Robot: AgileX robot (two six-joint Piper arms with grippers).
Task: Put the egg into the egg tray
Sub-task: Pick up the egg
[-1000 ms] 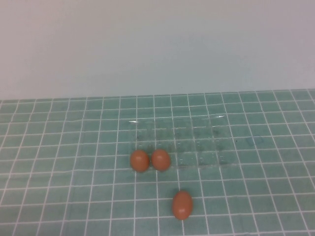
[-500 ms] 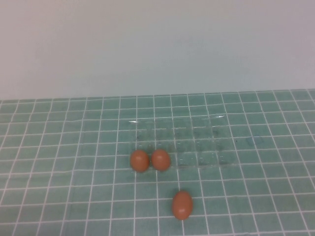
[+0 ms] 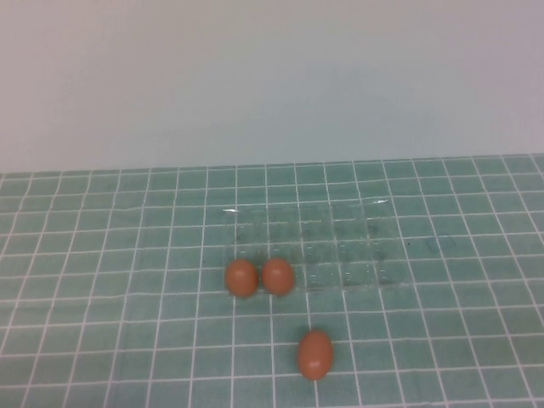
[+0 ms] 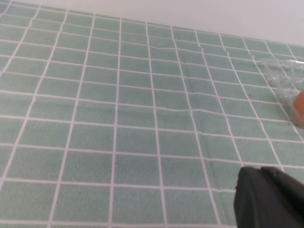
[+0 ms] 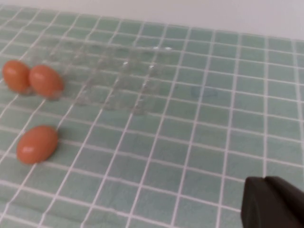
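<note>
Three orange-brown eggs show in the high view. One egg [image 3: 314, 354] lies alone on the green checked cloth, nearest me; it also shows in the right wrist view [image 5: 37, 144]. Two eggs [image 3: 241, 278] [image 3: 278, 276] sit side by side at the near left corner of the clear egg tray [image 3: 340, 242]; whether they rest in cups I cannot tell. Neither gripper shows in the high view. My left gripper [image 4: 260, 169] is shut and empty, low over bare cloth left of the tray. My right gripper [image 5: 264, 179] is shut and empty, to the right of the lone egg.
The green checked cloth [image 3: 102, 297] covers the table up to a plain pale wall [image 3: 272, 76] at the back. The tray's clear edge [image 4: 284, 76] and part of an egg [image 4: 299, 105] show far off in the left wrist view.
</note>
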